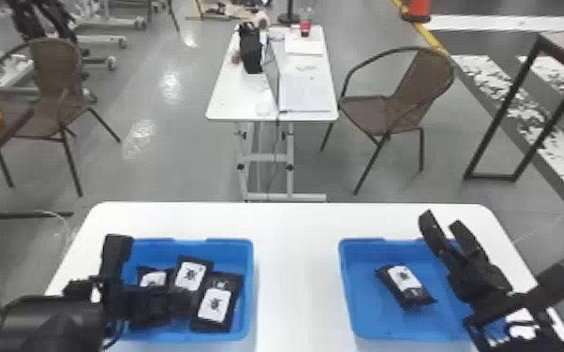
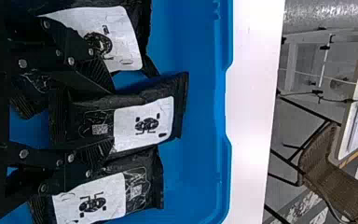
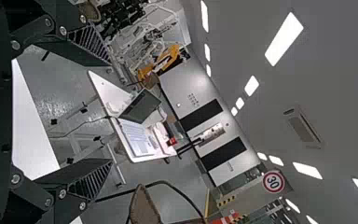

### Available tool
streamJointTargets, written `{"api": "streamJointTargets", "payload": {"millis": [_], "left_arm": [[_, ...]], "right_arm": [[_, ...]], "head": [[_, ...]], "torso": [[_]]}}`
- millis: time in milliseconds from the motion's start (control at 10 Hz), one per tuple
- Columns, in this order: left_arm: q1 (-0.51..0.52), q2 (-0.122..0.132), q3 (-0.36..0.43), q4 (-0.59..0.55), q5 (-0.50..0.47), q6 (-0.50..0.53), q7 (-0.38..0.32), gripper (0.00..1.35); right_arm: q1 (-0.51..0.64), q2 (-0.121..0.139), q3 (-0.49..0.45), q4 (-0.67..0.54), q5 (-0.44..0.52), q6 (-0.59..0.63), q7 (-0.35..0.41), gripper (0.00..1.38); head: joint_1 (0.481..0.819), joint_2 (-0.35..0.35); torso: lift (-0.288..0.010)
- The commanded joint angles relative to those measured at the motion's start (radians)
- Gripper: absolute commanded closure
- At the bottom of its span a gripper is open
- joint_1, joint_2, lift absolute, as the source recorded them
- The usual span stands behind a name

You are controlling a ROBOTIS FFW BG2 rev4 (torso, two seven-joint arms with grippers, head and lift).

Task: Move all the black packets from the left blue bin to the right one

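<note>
Currently, left tool (image 1: 172,300) spread around packet (image 1: 191,275) in left bin (image 1: 245,255).

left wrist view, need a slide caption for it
Left claw among black packets in the left blue bin

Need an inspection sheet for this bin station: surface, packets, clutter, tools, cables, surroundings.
Surface: white table, bearing left bin and right bin.
Packets: at least three in left bin, one packet seen in right bin.
Clutter: laptop on far table.
Left tool: down in left bin among packets; grip unclear.
Right tool: open, nothing held, raised at right bin's outer side.
Cables: cable hanging from far table.
Surroundings: chair beside far table, orange cone beyond.
</note>
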Motion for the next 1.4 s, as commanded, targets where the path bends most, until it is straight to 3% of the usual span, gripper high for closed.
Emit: {"api": "streamJointTargets", "payload": {"millis": [0, 500, 700, 800, 900, 1100, 1300], "left_arm": [[-0.011, 0.003, -0.002, 0.022, -0.001, -0.004, 0.005, 0.83], [-0.006, 0.010, 0.002, 0.031, -0.008, 0.005, 0.014, 0.82], [0.001, 0.009, 0.005, 0.038, -0.001, -0.029, 0.022, 1.15], [0.008, 0.006, 0.013, 0.037, -0.001, -0.059, 0.022, 1.21], [0.008, 0.018, 0.001, 0.037, 0.015, -0.084, 0.010, 1.21], [0.047, 0.035, -0.006, 0.002, 0.151, -0.170, -0.036, 1.21], [0.139, 0.027, -0.004, -0.173, 0.262, -0.142, -0.101, 1.21]], "right_arm": [[-0.003, 0.000, 0.003, 0.005, -0.002, 0.000, 0.000, 0.31], [0.000, 0.000, 0.006, 0.007, -0.011, 0.002, 0.002, 0.31], [0.000, 0.000, 0.006, 0.008, -0.011, 0.003, 0.002, 0.31], [0.002, 0.000, 0.008, 0.008, -0.013, 0.006, 0.002, 0.31], [0.002, 0.000, 0.011, 0.008, -0.015, 0.008, 0.002, 0.31], [0.002, 0.000, 0.017, 0.005, -0.021, 0.009, 0.002, 0.31], [0.006, 0.000, 0.027, -0.004, -0.024, 0.020, 0.005, 0.31]], "head": [[0.695, -0.011], [0.695, -0.004], [0.695, 0.003], [0.695, 0.003], [0.695, 0.003], [0.695, -0.001], [0.695, -0.008]], "torso": [[0.000], [0.000], [0.000], [0.000], [0.000], [0.000], [0.000]]}}
